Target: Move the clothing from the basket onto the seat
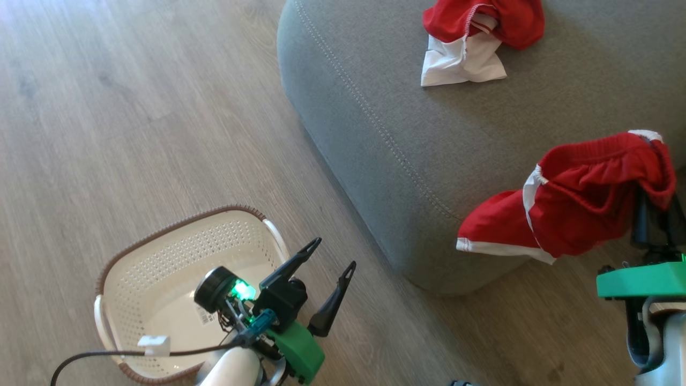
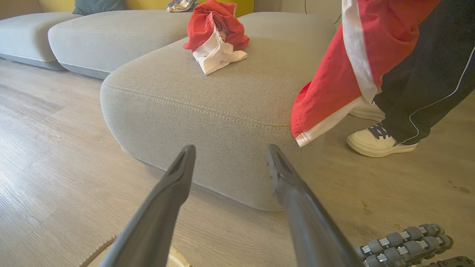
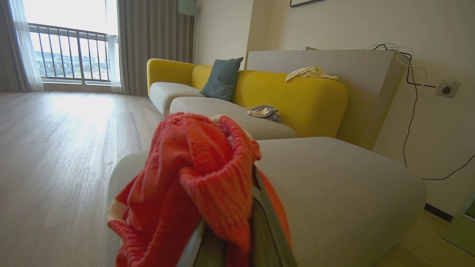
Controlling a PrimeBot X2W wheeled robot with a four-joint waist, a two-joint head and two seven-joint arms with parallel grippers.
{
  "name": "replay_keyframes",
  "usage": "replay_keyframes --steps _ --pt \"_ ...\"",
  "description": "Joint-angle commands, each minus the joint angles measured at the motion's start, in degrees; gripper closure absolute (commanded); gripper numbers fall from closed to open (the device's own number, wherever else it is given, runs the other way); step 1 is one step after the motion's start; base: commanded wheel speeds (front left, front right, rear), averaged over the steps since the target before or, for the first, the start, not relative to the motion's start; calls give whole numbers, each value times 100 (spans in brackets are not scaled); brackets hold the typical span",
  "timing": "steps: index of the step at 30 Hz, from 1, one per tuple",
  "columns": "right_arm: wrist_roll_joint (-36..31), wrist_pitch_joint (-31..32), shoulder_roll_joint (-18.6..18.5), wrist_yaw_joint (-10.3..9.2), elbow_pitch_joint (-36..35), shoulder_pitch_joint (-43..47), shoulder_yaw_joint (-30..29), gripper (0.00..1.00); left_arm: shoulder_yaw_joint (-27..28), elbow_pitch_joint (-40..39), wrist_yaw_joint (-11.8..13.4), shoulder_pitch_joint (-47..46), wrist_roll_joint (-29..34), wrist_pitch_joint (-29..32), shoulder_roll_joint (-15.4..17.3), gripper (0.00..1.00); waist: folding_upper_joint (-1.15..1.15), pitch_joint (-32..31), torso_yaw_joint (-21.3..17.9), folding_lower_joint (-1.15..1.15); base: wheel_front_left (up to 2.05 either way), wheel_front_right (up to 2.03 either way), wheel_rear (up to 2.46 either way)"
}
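One red and white garment [image 1: 477, 37] lies crumpled on the grey seat [image 1: 386, 107], far from its front edge. The red shorts [image 1: 573, 198] hang over the seat's near corner, bunched around my right gripper [image 1: 649, 214], which is shut on their waistband; its fingertips are hidden by fabric. In the right wrist view the shorts [image 3: 200, 178] drape over the fingers [image 3: 269, 222]. The cream basket [image 1: 134, 268] stands on the floor at lower left with just a label inside. My left gripper [image 1: 332, 254] hovers open by the basket's right handle, pointing at the seat [image 2: 207, 104].
A person's dark trouser legs [image 2: 426, 74] and white shoes [image 2: 378, 142] stand by the seat's right corner, behind the hanging shorts [image 2: 341, 74]. My wheeled base [image 2: 404, 244] is on the wood floor. A yellow sofa [image 3: 297, 96] with a blue cushion [image 3: 222, 78] lies beyond.
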Motion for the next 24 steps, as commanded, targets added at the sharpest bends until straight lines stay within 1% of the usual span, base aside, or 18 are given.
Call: replay_keyframes --steps 1,8,13,15,19,21,24 --pt "-52 -37 -28 -1 -223 -212 124 100 159 -179 -25 -261 29 -32 41 0 0 35 -33 -1 0 0 0" --pt "-53 -37 -7 -1 -216 -253 75 100 120 -169 -33 -249 21 -32 52 0 0 62 -52 -1 0 0 0" --pt "11 -37 -82 -1 -230 -363 -30 100 68 -183 -41 -296 53 -32 79 0 0 168 -18 -1 0 0 0" --pt "47 -37 -168 -1 -283 -490 -121 100 19 -206 -49 -314 75 -32 115 0 0 272 -17 -1 0 0 0" --pt "201 -37 -340 -1 -348 -935 -377 100 -85 -231 -74 -398 120 -32 275 0 0 606 -52 -1 0 0 0" --pt "355 -37 -389 -1 -274 -1234 -551 100 -74 -235 -78 -455 133 -32 380 0 0 795 -85 -1 0 0 0" --pt "452 -37 -561 -1 -88 -1734 -766 100 -177 -221 -96 -566 197 -32 568 0 0 1100 -130 -1 0 0 0"
